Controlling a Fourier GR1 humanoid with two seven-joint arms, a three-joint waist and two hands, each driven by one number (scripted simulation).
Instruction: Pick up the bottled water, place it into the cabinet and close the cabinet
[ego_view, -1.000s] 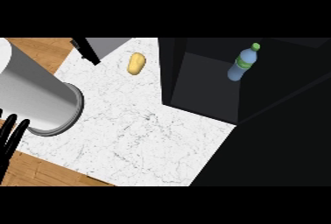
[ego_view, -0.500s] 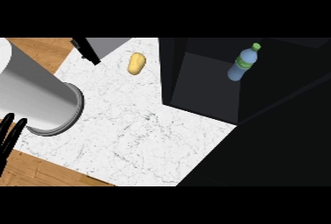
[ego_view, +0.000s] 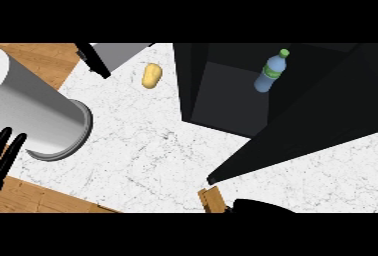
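The bottled water (ego_view: 270, 72), clear blue with a green cap and label, lies inside the dark cabinet (ego_view: 221, 100) at the upper right. The cabinet's black door (ego_view: 310, 125) slants across the opening's right side, its lower corner near the view's middle bottom. A black rounded shape at the bottom edge, likely my right hand (ego_view: 258, 206), sits just below that door corner. My left hand (ego_view: 11, 150) shows at the far left edge with straight fingers, holding nothing, beside a grey cylinder on the counter.
A yellow potato-like item (ego_view: 151, 75) lies on the white marble counter (ego_view: 148, 150) left of the cabinet. A grey object with a black handle (ego_view: 103, 55) sits at the top. A brown wooden piece (ego_view: 210, 199) shows at the bottom.
The cabinet door has swung away from the lower right, uncovering marble counter there. The black shape and a wooden piece have come into view at the bottom. The bottle stays put.
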